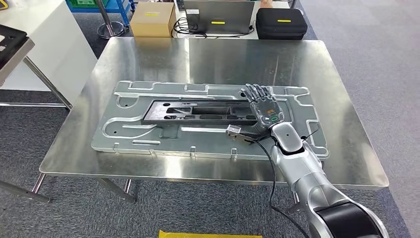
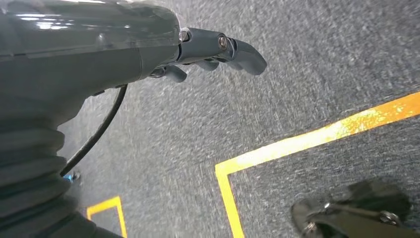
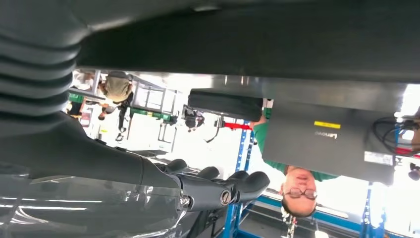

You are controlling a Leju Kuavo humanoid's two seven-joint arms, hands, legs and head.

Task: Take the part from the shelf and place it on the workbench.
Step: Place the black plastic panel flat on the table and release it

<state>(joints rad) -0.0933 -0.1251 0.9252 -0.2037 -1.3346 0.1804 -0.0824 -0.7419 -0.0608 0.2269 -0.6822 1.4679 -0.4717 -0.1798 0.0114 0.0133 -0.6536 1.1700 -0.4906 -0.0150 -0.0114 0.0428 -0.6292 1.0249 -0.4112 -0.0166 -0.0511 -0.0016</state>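
right fingers: my right hand (image 1: 262, 106) lies flat, fingers (image 1: 256, 92) stretched out and a little apart, over the right end of the part (image 1: 198, 111). Grips nothing; cannot tell if the palm touches the part or hovers just above it.
right wrist check: fingers (image 3: 223, 186) extended, nothing between them.
left fingers: my left hand (image 2: 148, 54) hangs over the grey carpet by a yellow floor line (image 2: 317, 139), fingers (image 2: 237, 49) loosely curled. Holds nothing.
part: long dark frame with cut-outs, lying flat in the recess of the big silver tray plate (image 1: 124, 129), which sits on the steel desk (image 1: 198, 54). Looks placed already.
step in hand: my guess is take hold of the frame's end.
how to do it well: bring my right hand around the frame's end before closing. Keep fingers spread until then so none catch a cut-out or the frame edge. Mind the small metal tab (image 1: 233, 131) and the cable (image 1: 272, 163) near my wrist.
background: cardboard box (image 1: 152, 20), black case (image 1: 281, 22), laptop (image 1: 218, 15) beyond the desk. A person (image 3: 297, 191) stands beyond it.
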